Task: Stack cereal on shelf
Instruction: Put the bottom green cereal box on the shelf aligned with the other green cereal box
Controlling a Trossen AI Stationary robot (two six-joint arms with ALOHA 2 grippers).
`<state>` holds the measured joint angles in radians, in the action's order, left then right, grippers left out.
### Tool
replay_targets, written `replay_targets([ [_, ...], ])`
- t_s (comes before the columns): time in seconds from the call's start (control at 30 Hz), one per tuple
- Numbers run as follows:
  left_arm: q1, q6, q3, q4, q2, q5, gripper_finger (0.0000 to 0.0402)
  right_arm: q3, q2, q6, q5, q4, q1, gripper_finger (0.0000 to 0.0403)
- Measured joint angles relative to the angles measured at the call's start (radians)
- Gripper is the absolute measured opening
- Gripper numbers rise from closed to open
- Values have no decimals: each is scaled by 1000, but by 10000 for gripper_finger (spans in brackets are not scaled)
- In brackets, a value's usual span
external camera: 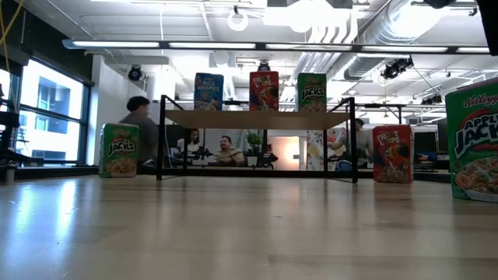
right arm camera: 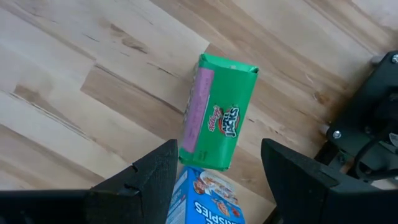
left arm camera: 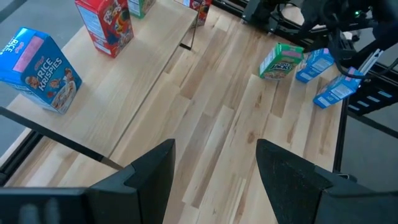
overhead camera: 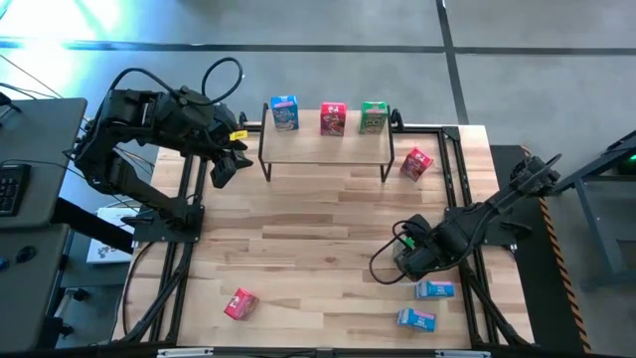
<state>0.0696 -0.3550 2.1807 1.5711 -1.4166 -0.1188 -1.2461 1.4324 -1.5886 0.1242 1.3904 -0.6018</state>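
Observation:
The shelf [overhead camera: 323, 151] stands at the table's far side with a blue box [overhead camera: 284, 112], a pink-red box [overhead camera: 333, 118] and a green box [overhead camera: 374, 116] upright on top. My right gripper [right arm camera: 214, 180] hangs open near the table's right edge. A green box [right arm camera: 217, 115] stands on the table just ahead of it, and the top of a blue box [right arm camera: 205, 199] shows between its fingers without touching them. My left gripper [left arm camera: 214, 180] is open above the table at the shelf's left end [overhead camera: 224, 164], holding nothing.
On the table are a pink-red box [overhead camera: 415, 163] right of the shelf, another [overhead camera: 240, 303] near the front left, and two blue boxes [overhead camera: 434, 289] [overhead camera: 416, 318] at the front right. In the low view a green box [external camera: 118, 150] stands left of the shelf. People sit beyond the table.

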Motion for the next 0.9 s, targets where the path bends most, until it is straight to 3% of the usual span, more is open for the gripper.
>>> replay_targets([
  [0.9, 0, 10, 0, 0, 0, 0, 216, 0, 149, 60, -84, -33, 70, 225],
])
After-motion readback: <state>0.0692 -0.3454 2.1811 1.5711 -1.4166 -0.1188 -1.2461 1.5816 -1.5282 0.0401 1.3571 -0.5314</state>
